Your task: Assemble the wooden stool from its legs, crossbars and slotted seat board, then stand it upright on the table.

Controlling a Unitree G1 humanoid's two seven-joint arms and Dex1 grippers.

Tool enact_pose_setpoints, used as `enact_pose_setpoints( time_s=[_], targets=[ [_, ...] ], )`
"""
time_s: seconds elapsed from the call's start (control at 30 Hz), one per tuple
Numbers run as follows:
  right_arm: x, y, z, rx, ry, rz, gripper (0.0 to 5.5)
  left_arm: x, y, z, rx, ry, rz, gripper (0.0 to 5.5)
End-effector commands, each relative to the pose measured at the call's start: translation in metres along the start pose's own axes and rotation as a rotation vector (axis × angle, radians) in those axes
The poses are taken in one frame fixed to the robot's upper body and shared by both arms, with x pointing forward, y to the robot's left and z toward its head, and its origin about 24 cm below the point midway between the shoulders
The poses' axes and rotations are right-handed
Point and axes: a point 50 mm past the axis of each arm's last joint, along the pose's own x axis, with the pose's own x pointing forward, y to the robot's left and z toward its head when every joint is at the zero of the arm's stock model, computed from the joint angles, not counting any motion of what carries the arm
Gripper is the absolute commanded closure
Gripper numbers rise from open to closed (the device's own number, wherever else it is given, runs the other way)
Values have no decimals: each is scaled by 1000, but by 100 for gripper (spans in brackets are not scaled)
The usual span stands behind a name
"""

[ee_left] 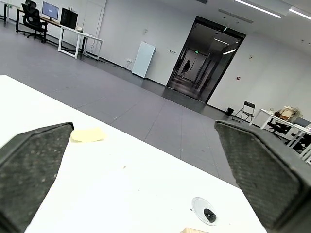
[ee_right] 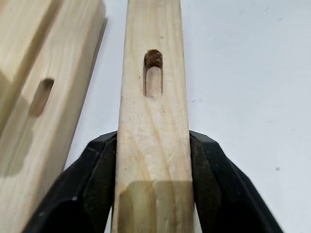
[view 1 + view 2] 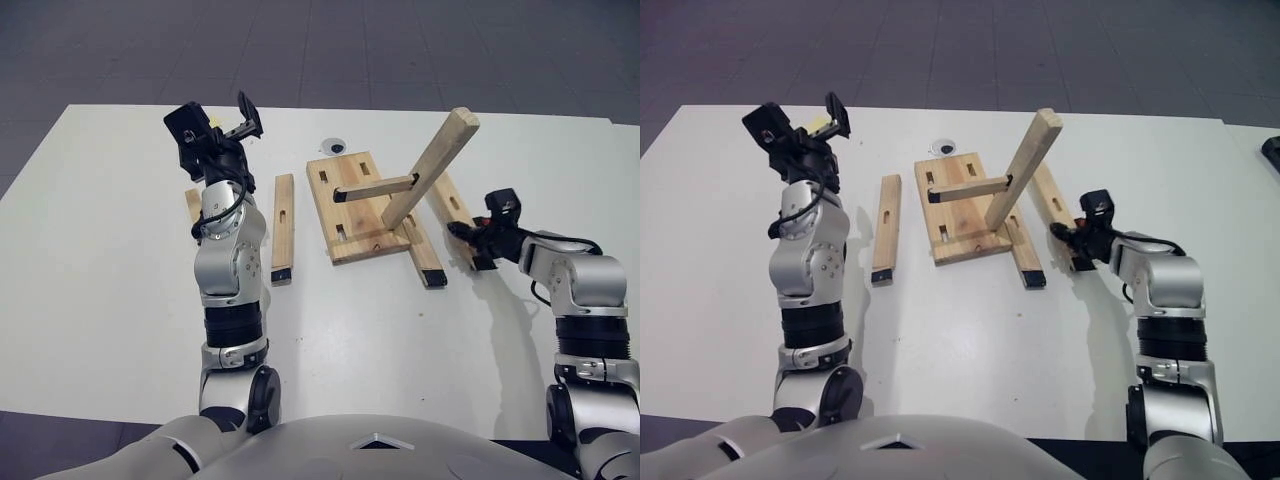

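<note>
The board (image 3: 345, 215) is pale wood with dark slots and lies flat at the centre of the white desk (image 3: 120, 300). One leg (image 3: 432, 165) stands in it at a slant, leaning toward the upper right of the frame. A crossbar (image 3: 378, 188) with a dark tip sticks out of that leg to the left, above the board. A second leg (image 3: 424, 255), black at its near end, lies flat along the board's right edge. A third leg (image 2: 153, 111), pale with an oval slot in its face, lies just right of that one. The right hand (image 3: 468, 236), low on the desk at centre right, pinches this third leg from both sides near its end. A fourth leg (image 3: 284, 228) lies left of the board, apart from it. A short wooden piece (image 3: 192, 205), mostly hidden behind the left arm, may be another crossbar. The left hand (image 3: 228, 122) is raised at the upper left, spread wide with nothing between its fingers. It is well apart from the board, which lies to its lower right.
</note>
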Motion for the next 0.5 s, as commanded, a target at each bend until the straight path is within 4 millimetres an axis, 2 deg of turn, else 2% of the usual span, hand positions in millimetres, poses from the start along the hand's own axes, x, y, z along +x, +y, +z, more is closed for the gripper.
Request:
enact_pose_setpoints(
  time_s=[0.03,0.1,0.17,0.2,0.23,0.33,0.4,0.5],
  targets=[
    [-22,-13,56,-16,-328,-87,346,4,19,-3,-46,42,68,10],
    [-42,-4,94,-79,-542,-61,346,6,36,7,-105,16,97,10],
    [-69,14,137,-126,-782,26,346,9,47,32,-179,-68,36,10],
    [-84,25,155,-155,-888,79,346,9,41,51,-239,-127,-80,10],
    [-97,35,166,-182,-969,140,346,4,26,71,-299,-183,-278,10],
    [-125,62,181,-252,-1112,291,346,-28,-21,121,-466,-284,-849,10],
    [-133,77,183,-307,-1149,347,346,-36,-40,138,-537,-277,-1018,10],
    [-134,99,182,-348,-1178,406,346,-34,-70,143,-516,-191,-1132,10]
  ],
)
